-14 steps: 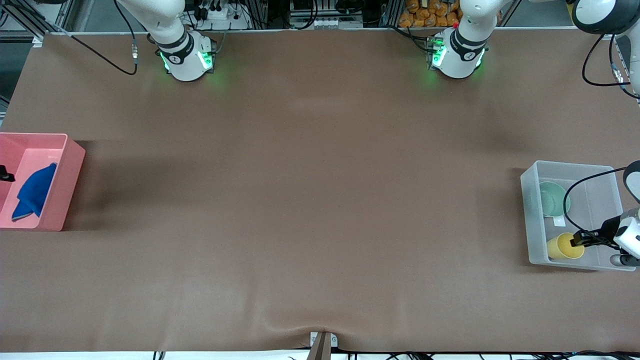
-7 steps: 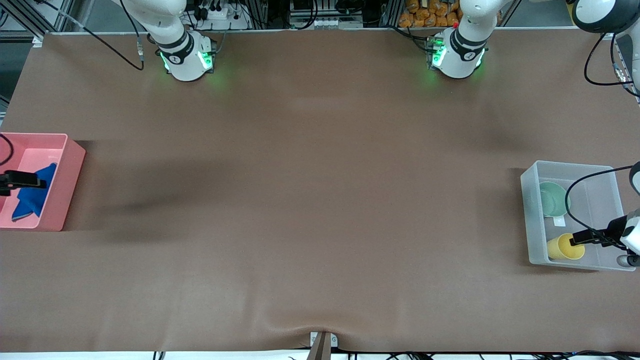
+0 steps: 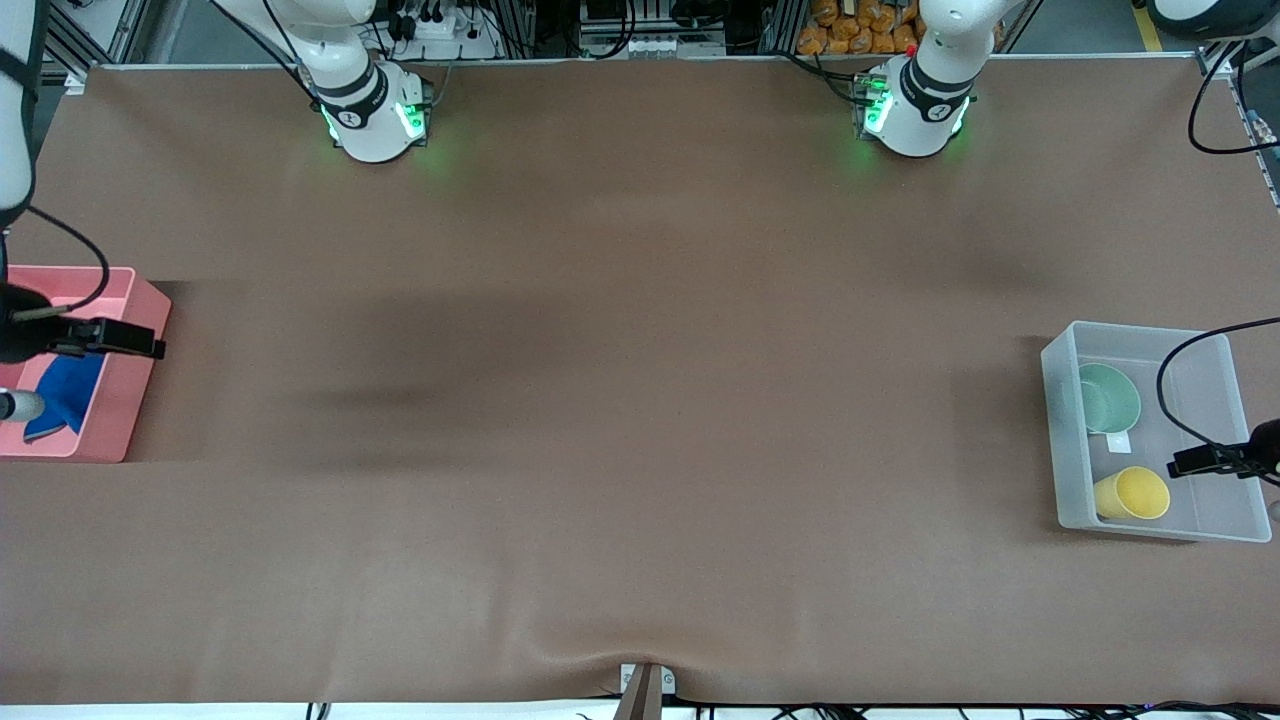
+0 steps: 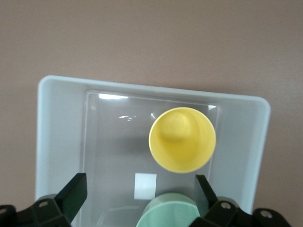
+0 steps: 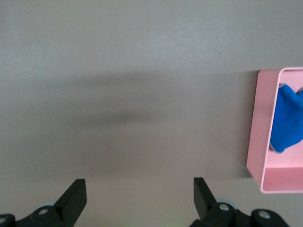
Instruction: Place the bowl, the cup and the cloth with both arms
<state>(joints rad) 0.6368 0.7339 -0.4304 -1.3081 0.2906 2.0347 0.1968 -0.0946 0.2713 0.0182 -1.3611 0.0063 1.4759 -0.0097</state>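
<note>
With fingers spread and empty, the left gripper (image 3: pixel 1180 466) was held over the clear bin (image 3: pixel 1060 440) beside cup (image 3: pixel 1131 493) and bowl (image 3: pixel 1109 397), the right gripper (image 3: pixel 152 350) high over bare table beside the pink bin (image 3: pixel 135 400) holding the cloth (image 3: pixel 62 392); a low sweep could have clipped either rim.

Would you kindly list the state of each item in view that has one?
cup: upright, empty, in the clear bin
bowl: in the same bin, beside the cup
cloth: crumpled in the pink bin
left pincer: open, empty, over the clear bin
right pincer: open, empty, over bare table beside the pink bin
</note>
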